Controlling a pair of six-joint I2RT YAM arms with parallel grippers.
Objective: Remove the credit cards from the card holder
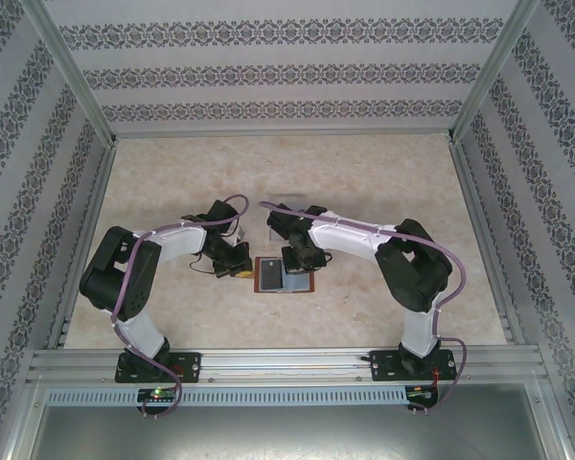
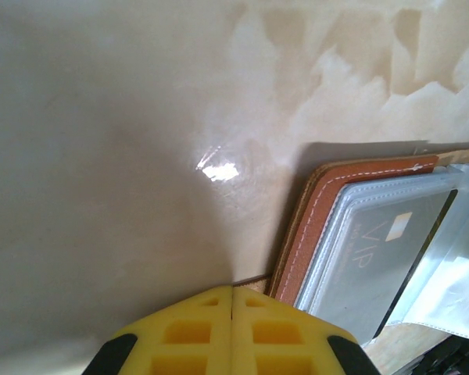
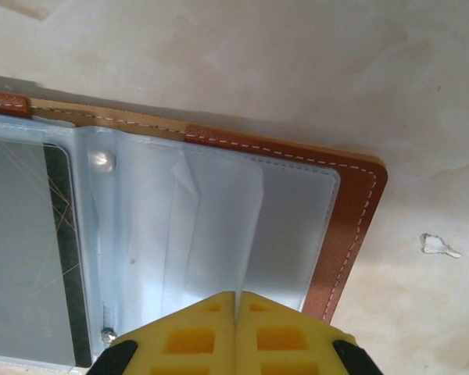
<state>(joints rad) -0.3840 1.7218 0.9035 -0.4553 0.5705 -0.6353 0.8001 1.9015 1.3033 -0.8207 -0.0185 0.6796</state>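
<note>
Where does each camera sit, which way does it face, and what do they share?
Top external: above, behind the bases, looking down on the table; both arms show.
Left wrist: down past its shut left fingers at the card holder's edge.
Right wrist: down past its shut right fingers at clear sleeves.
All share the open card holder.

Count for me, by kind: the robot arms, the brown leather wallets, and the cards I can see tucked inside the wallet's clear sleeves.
White-and-black robot arms: 2
Reddish-brown leather folding card holder: 1
Dark grey rectangular VIP card, sleeved: 1
Total: 4
</note>
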